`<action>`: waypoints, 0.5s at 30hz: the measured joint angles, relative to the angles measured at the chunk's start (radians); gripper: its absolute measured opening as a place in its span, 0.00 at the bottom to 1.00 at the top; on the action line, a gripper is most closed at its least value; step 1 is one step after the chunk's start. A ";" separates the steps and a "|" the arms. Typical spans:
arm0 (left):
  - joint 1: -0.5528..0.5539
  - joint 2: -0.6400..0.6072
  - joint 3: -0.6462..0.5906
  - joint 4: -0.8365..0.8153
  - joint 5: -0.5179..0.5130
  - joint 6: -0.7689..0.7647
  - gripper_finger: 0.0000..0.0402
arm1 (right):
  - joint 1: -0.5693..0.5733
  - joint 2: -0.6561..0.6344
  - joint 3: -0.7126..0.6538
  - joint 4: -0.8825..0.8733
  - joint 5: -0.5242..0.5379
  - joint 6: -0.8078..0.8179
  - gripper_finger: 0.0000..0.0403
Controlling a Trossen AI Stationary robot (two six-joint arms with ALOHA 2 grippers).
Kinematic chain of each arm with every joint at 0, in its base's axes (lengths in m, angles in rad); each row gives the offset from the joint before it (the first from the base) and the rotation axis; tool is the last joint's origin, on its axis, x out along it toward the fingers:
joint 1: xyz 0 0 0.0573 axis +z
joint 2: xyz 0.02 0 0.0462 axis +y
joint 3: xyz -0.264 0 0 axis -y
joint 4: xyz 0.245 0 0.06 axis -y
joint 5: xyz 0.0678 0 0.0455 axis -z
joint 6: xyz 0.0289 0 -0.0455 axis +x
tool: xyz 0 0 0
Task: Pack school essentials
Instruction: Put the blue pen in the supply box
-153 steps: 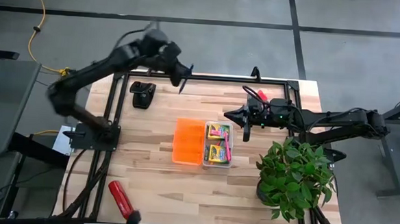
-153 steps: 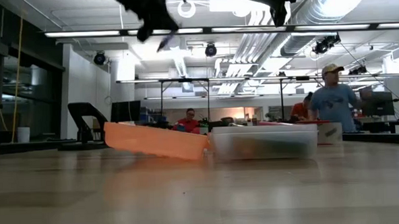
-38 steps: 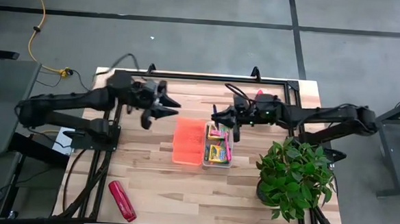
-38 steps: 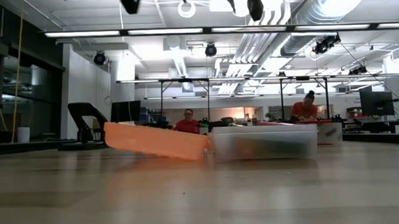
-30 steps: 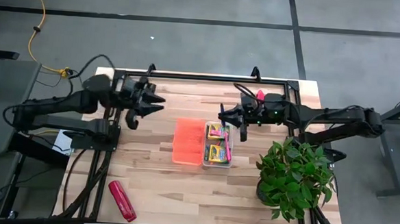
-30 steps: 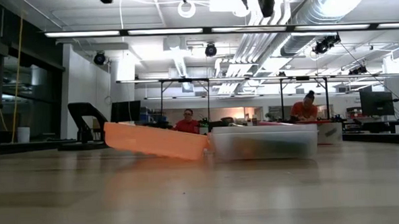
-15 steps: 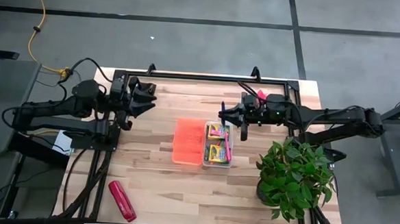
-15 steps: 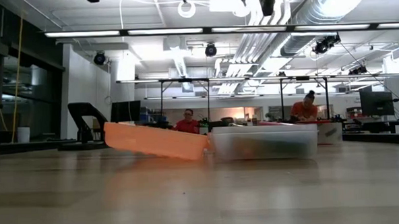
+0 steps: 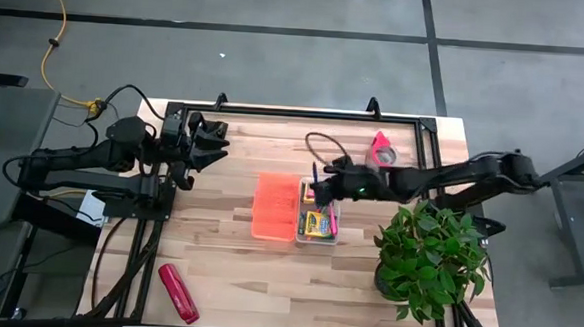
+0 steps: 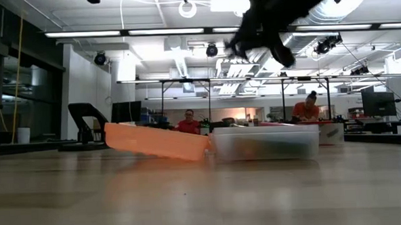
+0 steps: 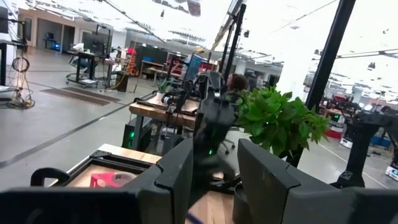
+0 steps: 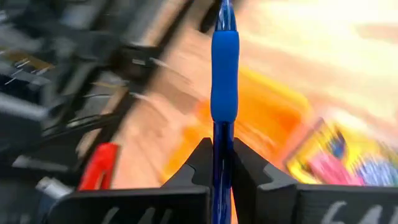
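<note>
My right gripper [image 9: 322,188] hovers over the far end of the clear box [image 9: 316,235] and is shut on a blue pen [image 12: 224,74], which shows as a short blue line [image 9: 314,175] in the high view. Two yellow-and-green crayon boxes [image 9: 317,223] and a pink marker [image 9: 333,223] lie in the box. The orange lid [image 9: 276,205] rests beside the box, leaning on its left wall. My left gripper [image 9: 216,142] is open and raised at the far left, with nothing between its fingers [image 11: 180,171]. My right gripper pinches the pen's dark barrel [image 12: 223,146] between its two fingers, just behind the blue rubber grip. The pen stands crosswise to the fingers and sticks out toward the table's far side. The gripper comes in from the table's right, slanting down, and the pen is lifted clear above the box.
A potted plant [image 9: 430,251] stands at the near right, under my right arm. A pink tape roll [image 9: 381,148] lies at the far edge. A long red object [image 9: 177,292] lies near the front left. Bare wood lies in front of the box.
My right gripper has sunk toward the clear box, moved toward the table's left and rolled about its own line, carrying the pen with it. My left gripper has risen and drawn well back toward the table's left edge and then kept still.
</note>
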 joint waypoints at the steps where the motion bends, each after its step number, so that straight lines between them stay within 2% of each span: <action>1: 0.000 0.000 0.000 -0.003 0.000 0.000 0.29 | 0.004 0.024 0.000 -0.021 0.009 0.060 0.02; 6: 0.000 0.000 0.000 -0.007 0.000 0.000 0.29 | 0.015 0.129 0.000 -0.049 0.001 0.295 0.02; 10: 0.000 0.000 0.000 -0.014 0.000 0.000 0.29 | 0.015 0.206 0.000 -0.012 -0.084 0.391 0.02; 15: 0.001 0.000 0.000 -0.042 -0.010 0.000 0.29 | 0.015 0.287 0.001 0.118 -0.112 0.471 0.02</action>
